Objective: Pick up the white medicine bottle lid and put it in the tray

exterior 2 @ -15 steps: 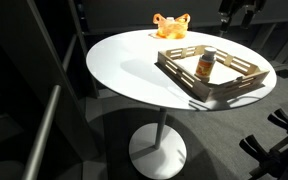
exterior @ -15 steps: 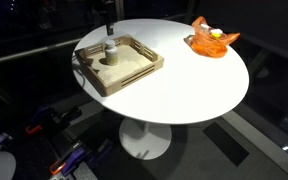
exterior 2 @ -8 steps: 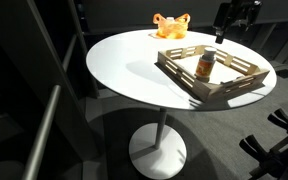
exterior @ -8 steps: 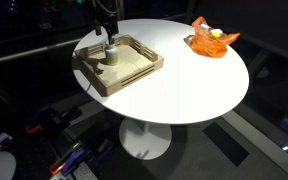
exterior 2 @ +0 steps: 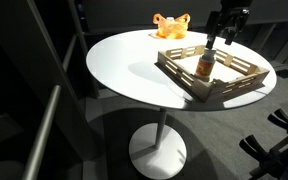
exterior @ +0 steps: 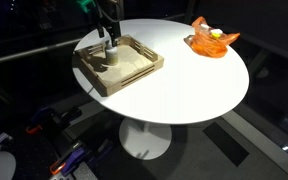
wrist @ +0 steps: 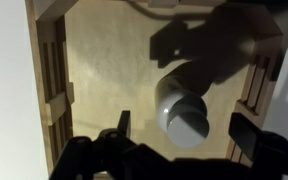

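Observation:
The tan wooden tray (exterior: 136,75) sits on the round white table in both exterior views (exterior 2: 184,82). A small bottle (exterior: 111,52) stands upright inside it (exterior 2: 205,66). In the wrist view the white medicine bottle lid (wrist: 187,118) is on top of the bottle, over the tray floor (wrist: 104,70). My gripper (exterior: 110,38) hangs just above the bottle (exterior 2: 215,43). It is open and empty, and its two dark fingers (wrist: 184,132) flank the lid with a gap on each side.
An orange crinkled bag (exterior: 213,40) with things in it sits at the far side of the table (exterior 2: 170,26). The tray's slatted rim (wrist: 52,70) rises around the bottle. Dark floor and equipment surround the table.
My gripper has moved down to just over the bottle in the tray. The bottle and the tray have not moved.

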### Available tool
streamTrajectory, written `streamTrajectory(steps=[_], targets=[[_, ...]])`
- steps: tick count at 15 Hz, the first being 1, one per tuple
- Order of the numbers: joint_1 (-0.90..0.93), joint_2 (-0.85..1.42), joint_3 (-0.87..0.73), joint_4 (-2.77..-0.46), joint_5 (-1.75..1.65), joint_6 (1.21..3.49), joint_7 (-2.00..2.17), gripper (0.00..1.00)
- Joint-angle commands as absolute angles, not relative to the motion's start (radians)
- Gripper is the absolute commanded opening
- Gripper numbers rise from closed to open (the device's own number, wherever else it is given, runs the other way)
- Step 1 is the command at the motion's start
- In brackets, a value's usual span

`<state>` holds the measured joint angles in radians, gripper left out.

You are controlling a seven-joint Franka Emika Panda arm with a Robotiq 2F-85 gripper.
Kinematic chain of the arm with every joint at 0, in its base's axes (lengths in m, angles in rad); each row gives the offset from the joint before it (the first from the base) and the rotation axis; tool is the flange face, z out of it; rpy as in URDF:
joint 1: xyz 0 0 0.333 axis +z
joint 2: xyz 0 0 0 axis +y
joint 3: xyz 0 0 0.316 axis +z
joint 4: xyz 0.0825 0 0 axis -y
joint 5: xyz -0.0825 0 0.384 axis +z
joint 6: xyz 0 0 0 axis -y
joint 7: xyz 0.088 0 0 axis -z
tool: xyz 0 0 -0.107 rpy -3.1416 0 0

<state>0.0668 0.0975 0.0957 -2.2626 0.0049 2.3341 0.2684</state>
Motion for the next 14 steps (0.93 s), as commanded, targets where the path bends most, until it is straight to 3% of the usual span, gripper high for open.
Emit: streamTrajectory(steps=[1, 3, 5, 10, 14], targets=[[0.081, 0.131, 0.089, -2.222, 0.012, 2.34, 0.244, 1.0], [0.085, 0.141, 0.089, -2.21, 0.009, 2.337, 0.244, 0.95], [0.088, 0.149, 0.088, -2.2, 0.007, 2.334, 0.244, 0.74], [0.09, 0.157, 0.084, -2.182, 0.0, 2.327, 0.248, 0.41], [0.091, 0.152, 0.081, -2.181, -0.005, 2.317, 0.264, 0.25]])
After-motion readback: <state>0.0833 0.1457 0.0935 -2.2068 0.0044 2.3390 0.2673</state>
